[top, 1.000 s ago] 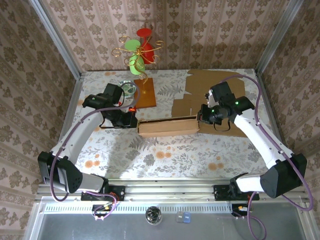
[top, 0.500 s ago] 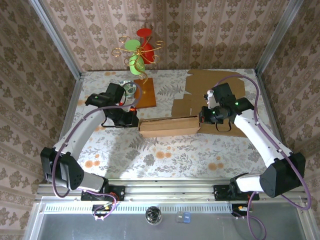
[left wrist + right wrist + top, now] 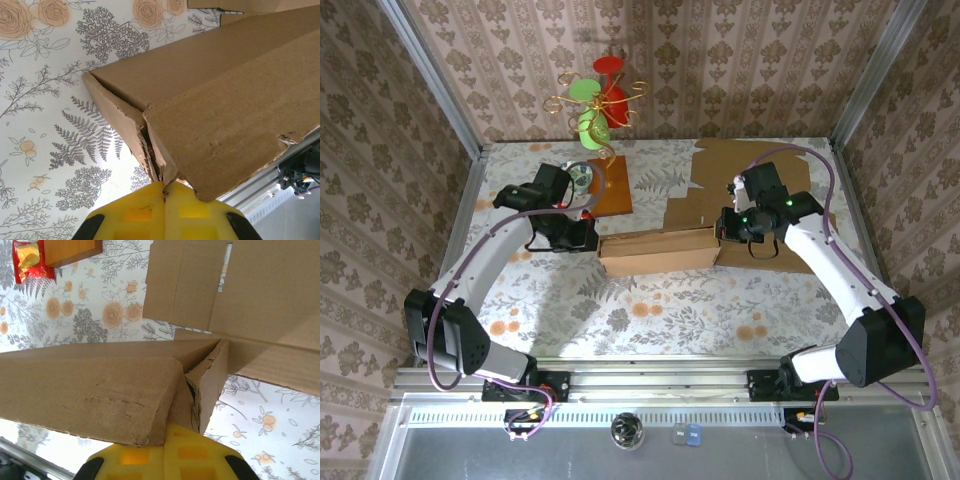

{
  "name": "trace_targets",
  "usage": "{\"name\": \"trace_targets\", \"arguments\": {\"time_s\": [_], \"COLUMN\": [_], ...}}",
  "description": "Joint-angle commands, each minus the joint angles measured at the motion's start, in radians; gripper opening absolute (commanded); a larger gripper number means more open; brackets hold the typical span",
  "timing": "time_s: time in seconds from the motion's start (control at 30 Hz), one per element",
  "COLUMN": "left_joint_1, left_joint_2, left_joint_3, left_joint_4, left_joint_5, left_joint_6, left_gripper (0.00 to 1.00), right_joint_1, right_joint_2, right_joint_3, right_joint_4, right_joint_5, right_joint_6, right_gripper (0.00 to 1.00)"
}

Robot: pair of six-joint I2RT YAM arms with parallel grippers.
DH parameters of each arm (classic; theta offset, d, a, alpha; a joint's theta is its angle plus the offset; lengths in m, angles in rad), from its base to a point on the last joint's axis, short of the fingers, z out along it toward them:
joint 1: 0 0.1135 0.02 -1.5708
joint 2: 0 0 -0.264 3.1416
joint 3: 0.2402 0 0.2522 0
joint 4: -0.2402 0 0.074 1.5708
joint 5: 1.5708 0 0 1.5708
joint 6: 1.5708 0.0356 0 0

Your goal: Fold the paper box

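Where the box lies: on the table (image 3: 650, 310), centre to upper right of the top view. I see the box (image 3: 658, 252) as a flat cardboard sheet with its near edge raised into a long hollow wall.
Done, by my reading: that one long wall is folded over, and its ends are creased inward in both wrist views.
Left to do, I judge: most of it. The slotted panels at upper right lie flat, and no other wall stands.
Left gripper (image 3: 588, 238): jaws closed tight, pinching the wall's left end. In its wrist view the cardboard corner runs into the seam between the yellow fingers (image 3: 130, 215).
Right gripper (image 3: 722, 232): jaws closed tight on the wall's right end, likewise.
Packet (image 3: 30, 260): red, upper left of the right wrist view, print too small to read.
Writing on box: none I can see.
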Motion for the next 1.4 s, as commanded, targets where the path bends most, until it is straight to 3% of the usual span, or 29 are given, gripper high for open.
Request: {"name": "trace_targets", "arguments": {"time_s": [0.0, 0.2, 0.43, 0.7, 1.0, 1.37], "left_joint_1": [0.001, 0.007, 0.016, 0.02, 0.015, -0.026], "left_joint_2": [0.022, 0.027, 0.026, 0.033, 0.038, 0.029], "left_joint_3": [0.015, 0.02, 0.024, 0.024, 0.027, 0.001], "left_joint_4": [-0.027, -0.03, -0.036, -0.037, -0.034, 0.006], "left_joint_5": [-0.02, -0.016, -0.011, -0.005, -0.001, -0.036], "left_joint_6": [-0.007, -0.002, 0.0, 0.005, 0.0, -0.046], "left_gripper": [0.02, 0.02, 0.02, 0.02, 0.02, 0.02], "right_joint_1": [-0.009, -0.011, -0.037, -0.106, -0.115, -0.11], "right_joint_2": [0.032, 0.034, 0.052, 0.045, 0.066, 0.04], "right_joint_3": [0.01, 0.034, 0.082, 0.055, 0.058, 0.015], "right_joint_4": [-0.037, -0.037, -0.097, -0.097, -0.13, -0.147], "right_joint_5": [-0.037, -0.065, -0.087, -0.134, -0.137, -0.021], "right_joint_6": [0.113, 0.191, 0.172, 0.092, -0.052, -0.19], "right_gripper": [0.0, 0.0, 0.0, 0.0, 0.0, 0.0]}}
